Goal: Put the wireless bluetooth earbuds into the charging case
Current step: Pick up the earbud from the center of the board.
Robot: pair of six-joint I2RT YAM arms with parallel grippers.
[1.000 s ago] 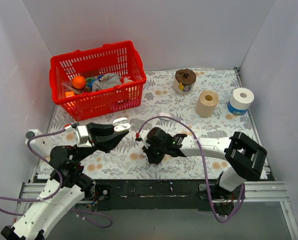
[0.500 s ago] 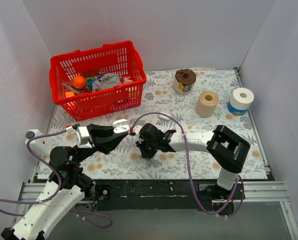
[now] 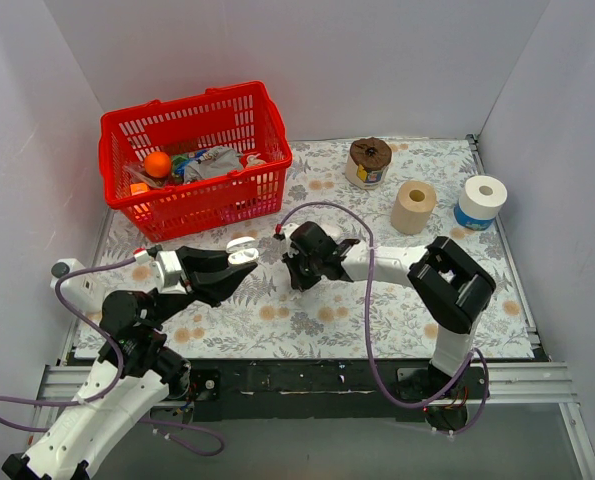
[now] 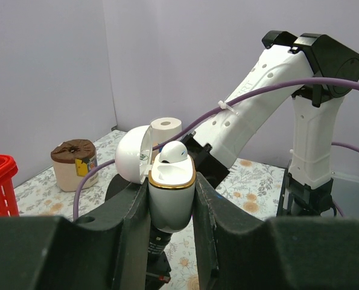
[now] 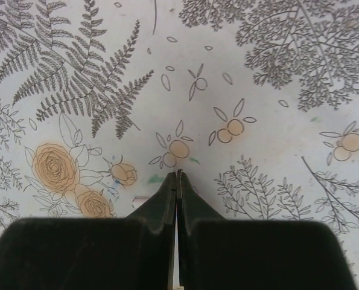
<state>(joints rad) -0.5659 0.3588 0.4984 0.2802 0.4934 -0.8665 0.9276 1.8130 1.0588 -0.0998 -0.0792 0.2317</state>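
We see the left gripper [image 4: 170,205] pinching the small white rounded plastic charging case [image 4: 171,192] upright between its black fingers, raised off the table. The case's hinged lid [image 4: 133,155] stands open to one side, and one glossy white earbud [image 4: 173,151] sits in the gold-rimmed top. The right gripper [image 5: 178,176] points down at the flower-printed table cover [image 5: 270,96] with its fingers pressed together. A pale sliver shows low in the seam, but we cannot tell whether it is another earbud or just the table cover showing through.
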